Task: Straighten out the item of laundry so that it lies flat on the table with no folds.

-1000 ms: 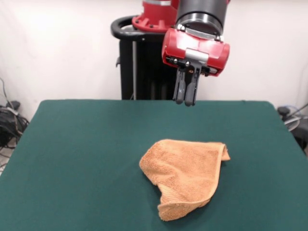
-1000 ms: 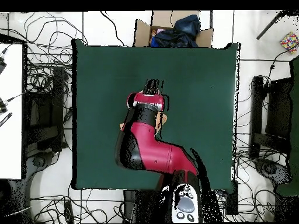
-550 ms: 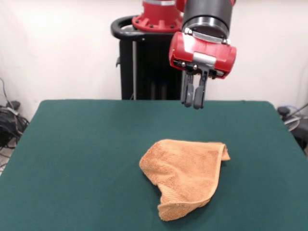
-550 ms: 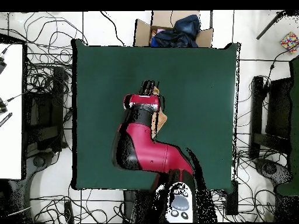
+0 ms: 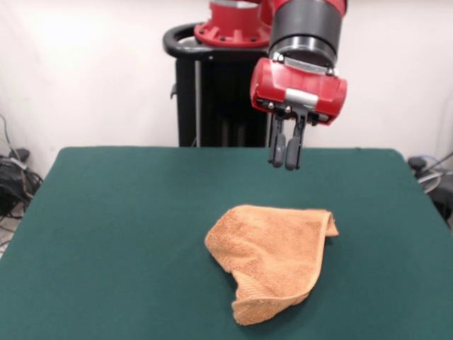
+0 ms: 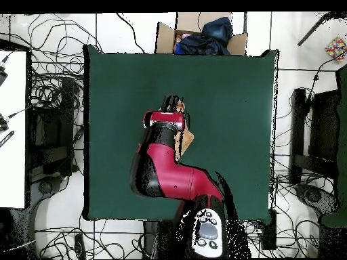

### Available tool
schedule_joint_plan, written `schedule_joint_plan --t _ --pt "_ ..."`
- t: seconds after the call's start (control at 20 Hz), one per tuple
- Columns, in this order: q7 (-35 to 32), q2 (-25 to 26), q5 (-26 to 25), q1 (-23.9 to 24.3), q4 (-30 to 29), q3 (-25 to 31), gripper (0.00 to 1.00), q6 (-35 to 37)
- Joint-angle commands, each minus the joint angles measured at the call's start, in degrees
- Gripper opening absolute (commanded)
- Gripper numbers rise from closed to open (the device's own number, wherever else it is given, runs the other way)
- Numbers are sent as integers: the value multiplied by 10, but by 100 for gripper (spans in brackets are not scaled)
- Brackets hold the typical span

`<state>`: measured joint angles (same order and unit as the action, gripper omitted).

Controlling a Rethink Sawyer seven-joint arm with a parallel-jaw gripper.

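The gripper (image 5: pixel 284 162) hangs in the upper middle of the front view, well clear of the desk (image 5: pixel 113 212), its two dark fingers (image 5: pixel 277 150) pointing down at a slant and drawn narrow, almost side by side, with nothing between them. From there the towel (image 5: pixel 272 258) lies below and a little to the left in the frame, toward the bottom edge, so any reach for it is mostly a drop straight down. The cloth sits crumpled in a rough triangle: a stitched corner pokes out at its upper right, a thick rolled fold bunches at its lower tip, and its long side runs slantwise from upper right to lower left. I'd judge the lower tip the nearest part to the gripper.

In the overhead view the red arm (image 6: pixel 166 169) covers nearly all of the towel (image 6: pixel 184 139); only a sliver of orange shows beside the wrist, near the middle of the desk (image 6: pixel 230 95). How many layers are folded under the cloth I cannot make out from either view, and the underside of the rolled fold is hidden.
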<state>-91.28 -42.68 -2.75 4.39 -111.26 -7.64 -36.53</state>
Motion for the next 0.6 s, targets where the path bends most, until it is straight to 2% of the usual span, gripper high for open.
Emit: schedule_joint_plan --t 0.05,0.6 --pt "-119 18 2 6 -23 2 0 -5" --pt "-109 18 -1 9 -15 -1 0 3"
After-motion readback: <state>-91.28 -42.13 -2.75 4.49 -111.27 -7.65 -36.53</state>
